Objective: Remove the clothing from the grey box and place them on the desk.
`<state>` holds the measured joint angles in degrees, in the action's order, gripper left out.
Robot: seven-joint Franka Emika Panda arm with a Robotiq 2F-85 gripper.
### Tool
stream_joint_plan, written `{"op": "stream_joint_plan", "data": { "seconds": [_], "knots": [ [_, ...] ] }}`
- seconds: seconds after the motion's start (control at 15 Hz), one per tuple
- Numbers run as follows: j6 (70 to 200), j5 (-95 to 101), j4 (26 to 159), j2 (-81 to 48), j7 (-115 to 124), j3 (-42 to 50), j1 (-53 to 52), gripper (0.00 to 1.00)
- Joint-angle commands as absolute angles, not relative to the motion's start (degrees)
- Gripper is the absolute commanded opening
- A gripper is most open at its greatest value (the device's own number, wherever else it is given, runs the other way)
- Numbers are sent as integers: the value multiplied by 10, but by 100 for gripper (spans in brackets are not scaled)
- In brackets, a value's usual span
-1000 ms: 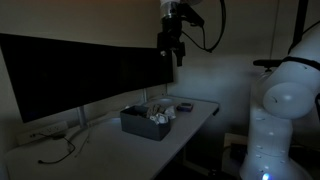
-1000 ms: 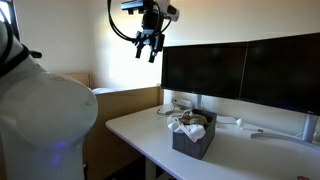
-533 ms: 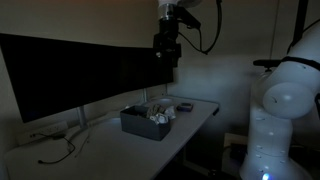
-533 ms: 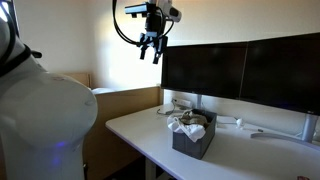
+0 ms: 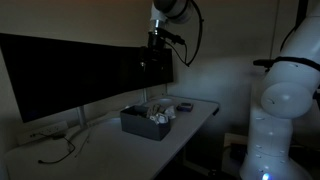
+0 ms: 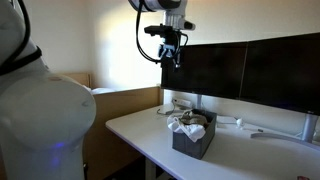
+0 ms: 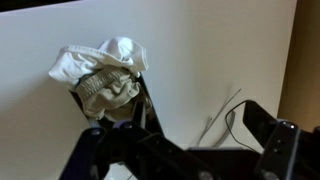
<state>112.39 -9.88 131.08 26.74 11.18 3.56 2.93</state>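
The grey box [image 5: 140, 124] stands on the white desk [image 5: 105, 145] in front of the monitors; it also shows in an exterior view [image 6: 196, 140]. Pale crumpled clothing [image 5: 158, 115] [image 6: 184, 123] lies inside it. In the wrist view the clothing [image 7: 102, 72] shows from above at the upper left, heaped in the dark box [image 7: 140, 108]. My gripper [image 5: 158, 60] [image 6: 172, 57] hangs high above the desk, well above the box, touching nothing. Its dark fingers [image 7: 180, 142] frame the bottom of the wrist view, spread apart and empty.
Two wide dark monitors [image 5: 80, 70] [image 6: 250, 70] stand along the back of the desk. A small dark object [image 5: 185, 106] lies near the box. Cables [image 7: 222, 115] [image 5: 55, 152] run over the desk. The robot's white base [image 5: 280, 164] stands beside the desk.
My gripper has swung sideways toward the monitors, moving over the box area and dropping slightly. The box and clothing have not moved.
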Motion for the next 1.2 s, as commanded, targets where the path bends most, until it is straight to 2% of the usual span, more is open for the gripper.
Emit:
{"op": "stream_joint_plan", "data": {
  "seconds": [0.0,0.6,1.13],
  "knots": [
    [1199,-70,1314,227,93,44,57,100],
    [1346,-12,1313,134,90,61,77,100],
    [1314,11,1310,106,106,70,88,100]
  ]
}}
